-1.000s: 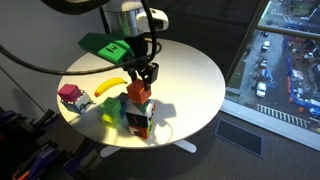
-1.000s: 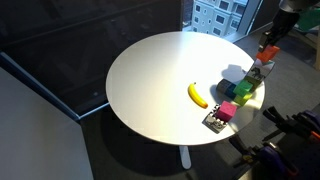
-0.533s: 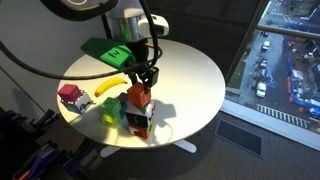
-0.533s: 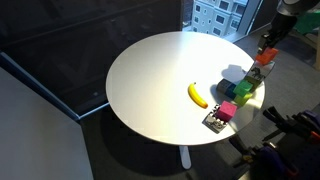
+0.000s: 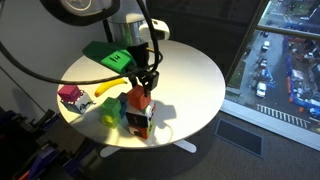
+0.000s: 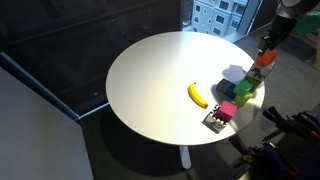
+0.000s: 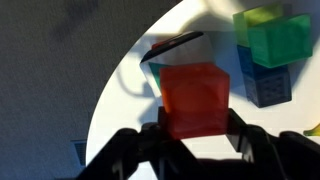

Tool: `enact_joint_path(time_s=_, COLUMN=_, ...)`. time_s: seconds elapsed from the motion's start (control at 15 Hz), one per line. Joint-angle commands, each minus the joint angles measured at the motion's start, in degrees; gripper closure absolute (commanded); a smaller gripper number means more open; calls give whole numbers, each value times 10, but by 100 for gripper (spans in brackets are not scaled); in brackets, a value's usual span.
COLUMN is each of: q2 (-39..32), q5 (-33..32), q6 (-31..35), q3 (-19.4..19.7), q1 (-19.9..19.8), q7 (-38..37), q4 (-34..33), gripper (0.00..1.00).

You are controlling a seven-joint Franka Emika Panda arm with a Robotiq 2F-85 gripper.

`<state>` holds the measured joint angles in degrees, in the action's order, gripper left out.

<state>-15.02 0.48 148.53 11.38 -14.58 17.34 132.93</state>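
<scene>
My gripper (image 7: 195, 128) is shut on a red-orange cube (image 7: 195, 95), one finger on each side of it. In both exterior views the gripper (image 5: 144, 78) (image 6: 268, 44) hangs over the toy cluster with the red cube (image 5: 138, 94) (image 6: 264, 58) in its jaws. A green block (image 7: 272, 38) stacked on a blue block (image 7: 268, 86) stands to the right of the held cube in the wrist view. Whether the cube touches anything below is hidden.
A round white table (image 6: 150, 90) (image 5: 190, 75) carries a banana (image 6: 198, 94) (image 5: 110, 87), a black-and-white patterned box (image 5: 70, 95), a pink block (image 6: 228, 110) and a green block (image 6: 243, 90) (image 5: 112, 108). The cluster sits near the table's edge. A window lies beyond.
The arm has sunk a little toward the blocks with the red cube still in its jaws. The toys on the table have not moved.
</scene>
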Motion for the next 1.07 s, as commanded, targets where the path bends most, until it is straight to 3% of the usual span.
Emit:
enact_joint_path(time_s=0.0, q2=-7, q5=18, q6=-11, q3=-14, q1=-18, q7=24, q4=-16, gripper=63)
enact_joint_path(time_s=0.07, q2=-8, q5=19, q6=-10, q3=-15, q1=-19, q7=25, q4=-15, gripper=17)
enact_joint_path(time_s=0.2, q2=-9, q5=21, q6=-10, q3=-17, q1=-21, q7=28, q4=-15, gripper=17)
enact_joint_path(time_s=0.33, q2=-9, q5=22, q6=-10, q3=-17, q1=-22, q7=30, q4=-16, gripper=2)
enact_joint_path(time_s=0.4, q2=-9, q5=23, q6=-9, q3=-18, q1=-21, q7=30, q4=-16, gripper=0)
enact_joint_path(time_s=1.0, q2=16, q5=17, q6=-16, q3=-21, q1=-16, q7=31, q4=-9, gripper=0)
